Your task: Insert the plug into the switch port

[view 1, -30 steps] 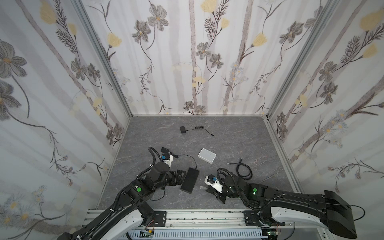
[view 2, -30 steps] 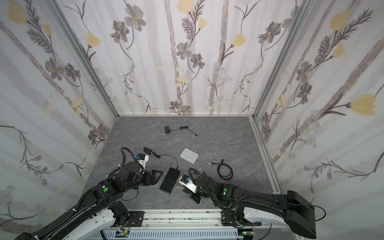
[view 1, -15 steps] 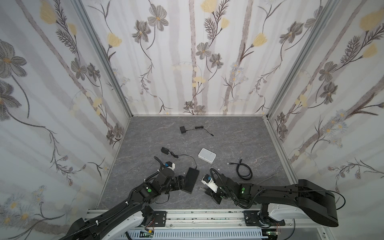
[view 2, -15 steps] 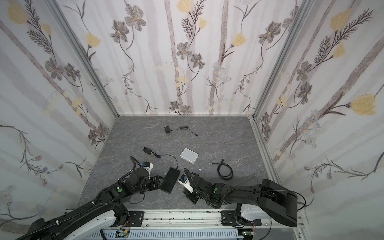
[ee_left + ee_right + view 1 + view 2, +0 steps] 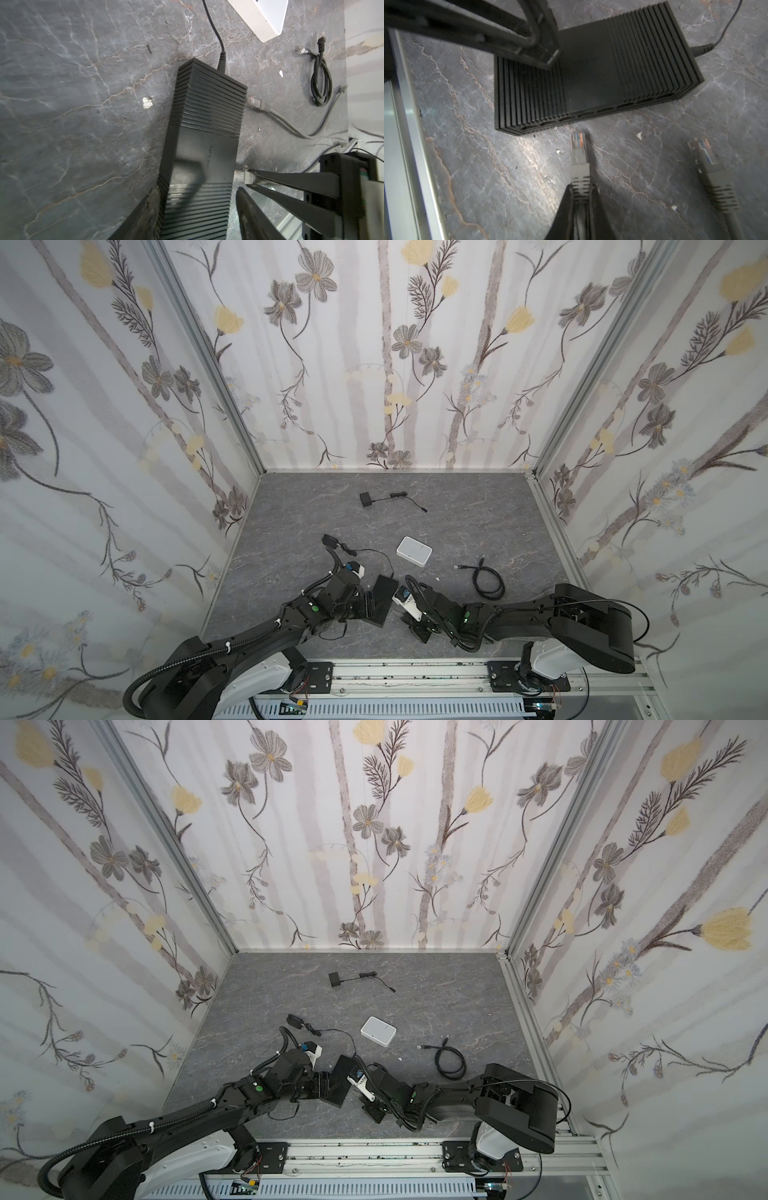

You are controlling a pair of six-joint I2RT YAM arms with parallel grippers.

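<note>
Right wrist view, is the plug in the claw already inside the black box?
No, the plug held by the right claw ends short of the black box, with bare floor between them.

This is a robot test booth in a lab. Floral wallpaper panels (image 5: pixel 374 364) are fixed between bare aluminium posts (image 5: pixel 208 364) and box in a grey stone-look bench (image 5: pixel 457 506). A left arm (image 5: pixel 249 639) and a right arm (image 5: pixel 582 614) are bolted to a metal rail (image 5: pixel 415 672), and loose wires (image 5: pixel 305 691) hang at the rail's front.

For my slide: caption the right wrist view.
Right fingers pinch a grey-booted clear network plug aimed at side ports of a black ribbed box, not yet inserted.
</note>
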